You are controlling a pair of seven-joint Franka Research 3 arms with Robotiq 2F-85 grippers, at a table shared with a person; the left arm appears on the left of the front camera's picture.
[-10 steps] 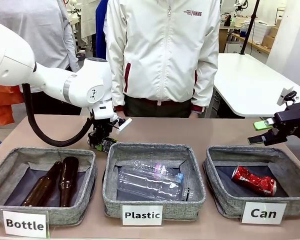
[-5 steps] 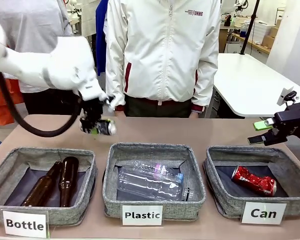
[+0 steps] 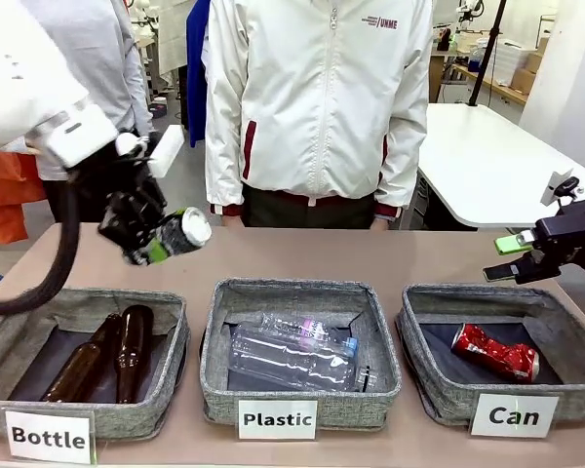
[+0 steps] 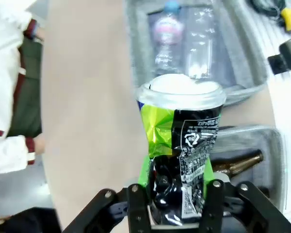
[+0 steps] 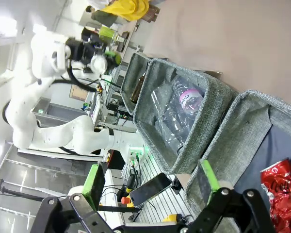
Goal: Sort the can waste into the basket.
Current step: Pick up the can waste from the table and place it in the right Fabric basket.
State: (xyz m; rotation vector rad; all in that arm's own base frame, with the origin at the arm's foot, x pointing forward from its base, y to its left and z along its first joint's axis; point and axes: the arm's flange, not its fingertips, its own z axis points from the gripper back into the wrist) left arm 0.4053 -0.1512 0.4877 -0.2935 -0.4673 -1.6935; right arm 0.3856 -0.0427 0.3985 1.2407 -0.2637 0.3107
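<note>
My left gripper (image 3: 148,234) is shut on a crushed dark can (image 3: 182,232) with green and black print, held in the air above the back of the "Bottle" bin, its pale end pointing right. In the left wrist view the can (image 4: 182,131) stands up between the green-padded fingers of that gripper (image 4: 177,194). A crushed red can (image 3: 494,352) lies inside the grey "Can" basket (image 3: 439,385) at the right. My right gripper (image 3: 505,258) hovers open above that basket's far right rim. The right wrist view shows it (image 5: 150,184) with nothing between its fingers, over the basket (image 5: 237,141) and red can (image 5: 280,191).
The middle grey bin (image 3: 224,380), labelled "Plastic", holds clear plastic bottles (image 3: 292,351). The left bin (image 3: 0,356), labelled "Bottle", holds two brown glass bottles (image 3: 117,351). A person in a white jacket (image 3: 317,107) stands at the table's far edge. Bare tabletop lies behind the bins.
My left arm has lifted the dark can from the table behind the bins, up and to the left, and turned it. The right arm has not moved.
</note>
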